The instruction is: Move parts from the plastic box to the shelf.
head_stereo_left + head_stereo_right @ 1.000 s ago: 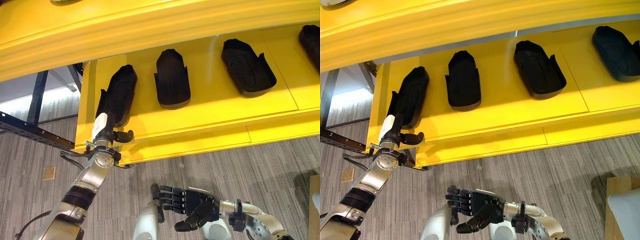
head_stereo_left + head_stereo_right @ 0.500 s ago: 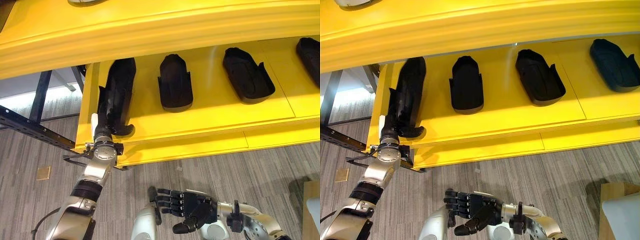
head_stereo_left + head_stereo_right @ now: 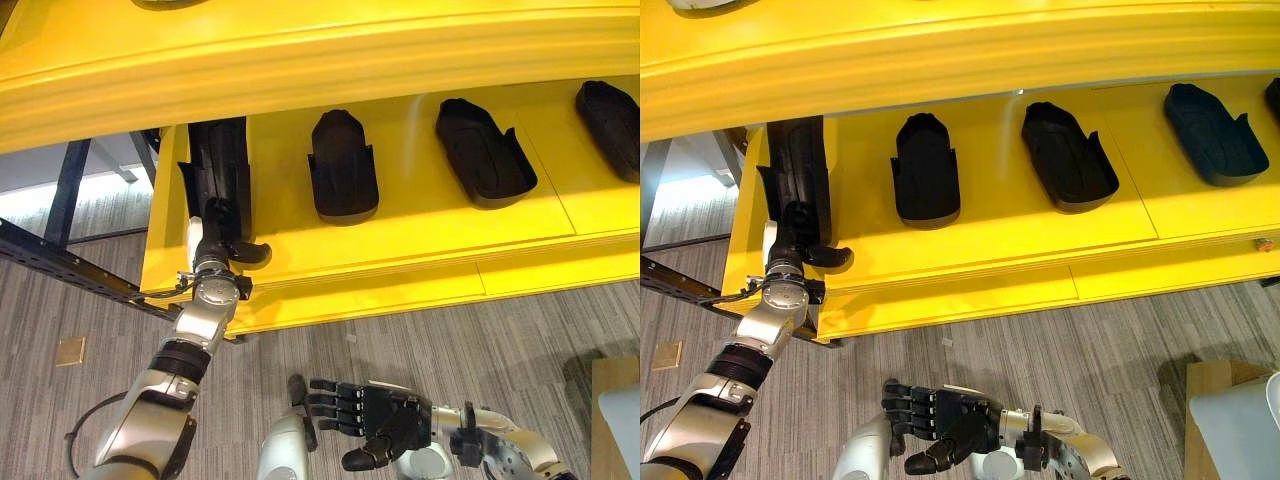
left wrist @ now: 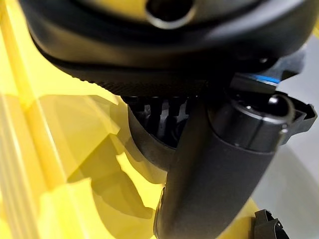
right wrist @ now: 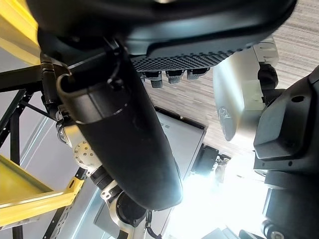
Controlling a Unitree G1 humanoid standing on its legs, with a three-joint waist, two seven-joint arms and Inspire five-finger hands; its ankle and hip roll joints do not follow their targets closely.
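L hand [image 3: 222, 232] fingers sit against leftmost black part [image 3: 220, 165]; grip can't be told. That part's far end is hidden under upper yellow shelf lip [image 3: 300, 60]. 4th black part [image 3: 612, 112] is cut by frame edge. Pale box [image 3: 1235, 420] at bottom corner is cropped, contents unseen.

The left hand [image 3: 222, 240] reaches onto the yellow shelf [image 3: 420, 225], against the leftmost black part [image 3: 220, 165]; three more parts [image 3: 343, 165] lie alongside.

Four black moulded parts lie on my yellow shelf [image 3: 400, 240]; my left hand [image 3: 222, 240] is against the leftmost part [image 3: 218, 160].
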